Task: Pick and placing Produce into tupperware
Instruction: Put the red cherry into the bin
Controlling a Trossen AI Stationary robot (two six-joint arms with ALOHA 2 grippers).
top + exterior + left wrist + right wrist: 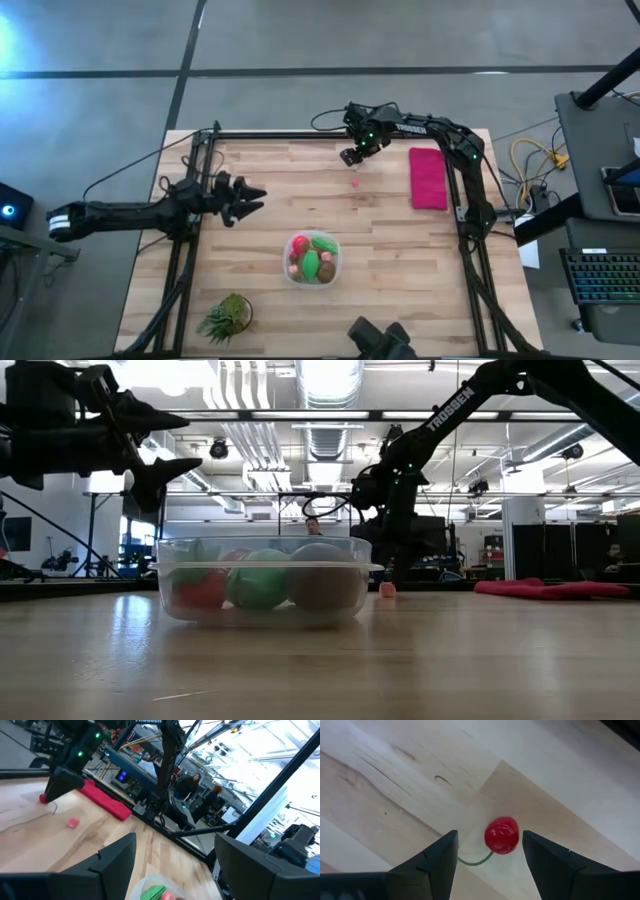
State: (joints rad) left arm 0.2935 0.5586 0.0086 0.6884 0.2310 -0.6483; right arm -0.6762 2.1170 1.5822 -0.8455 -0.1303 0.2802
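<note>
Right gripper point(487, 851): at the far side of the table, pointing down with its fingers apart on either side of a red berry point(501, 835); nothing is held yet, and I judge this the line-up for a pinch.
Left gripper point(250, 198): hangs above the table's left part, jaws parted and empty, well apart from the produce, seemingly waiting.
Table point(400, 270): bare wood carries everything.
Red cloth point(428, 178): flat near the right edge, away from the work.
Tupperware point(312, 259): near the front middle, already holding green, red and brown pieces; placed centrally, probably so either arm reaches it.
Plant point(227, 317): front left corner.
Pink piece point(355, 182): loose beyond the tupperware.
Hidden: berry is masked by the gripper from above; container contents blur behind the wall in the low view.
</note>
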